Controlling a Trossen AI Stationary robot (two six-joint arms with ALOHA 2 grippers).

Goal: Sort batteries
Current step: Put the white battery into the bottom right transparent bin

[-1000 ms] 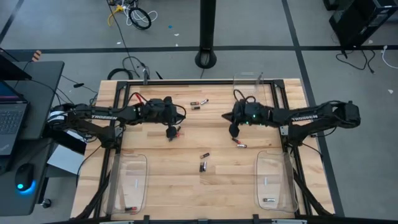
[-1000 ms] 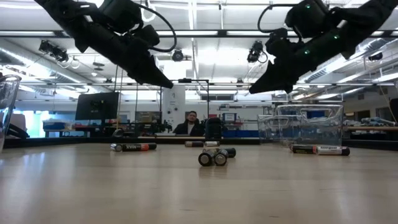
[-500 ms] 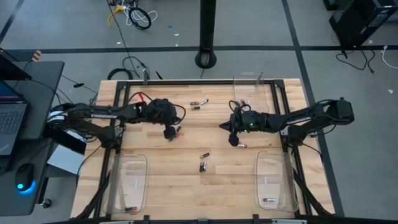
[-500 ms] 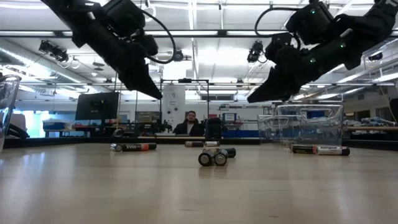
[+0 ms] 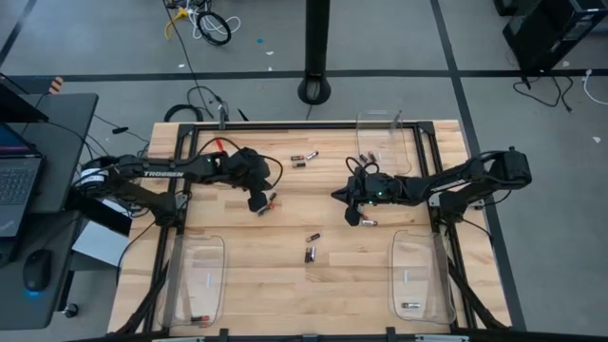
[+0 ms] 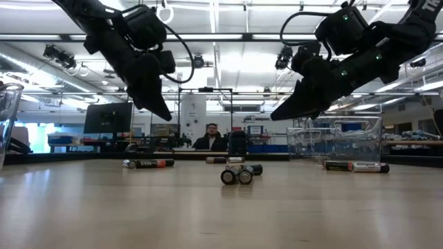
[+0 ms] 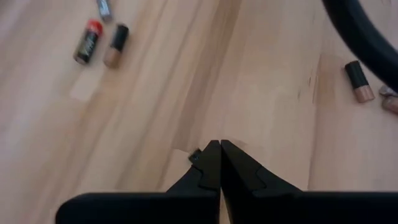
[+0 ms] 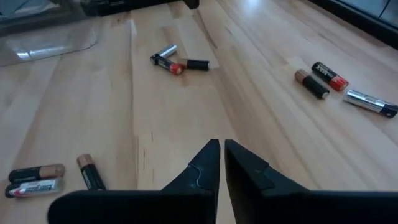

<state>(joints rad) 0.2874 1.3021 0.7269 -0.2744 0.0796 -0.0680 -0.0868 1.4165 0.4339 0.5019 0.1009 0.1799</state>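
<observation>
Left pincer hung above counter, fingers pressed together, empty. Right pincer likewise raised, angled down, fingers nearly touching, slim gap, nothing held. Both arms stretched inward.

Lighting: ceiling strip lamps are shining bright and even, leaving both arms reading as dark silhouettes in the low view. Tabletop is showing soft, short shadows; left wrist view is blurring toward 11 o'clock.
</observation>
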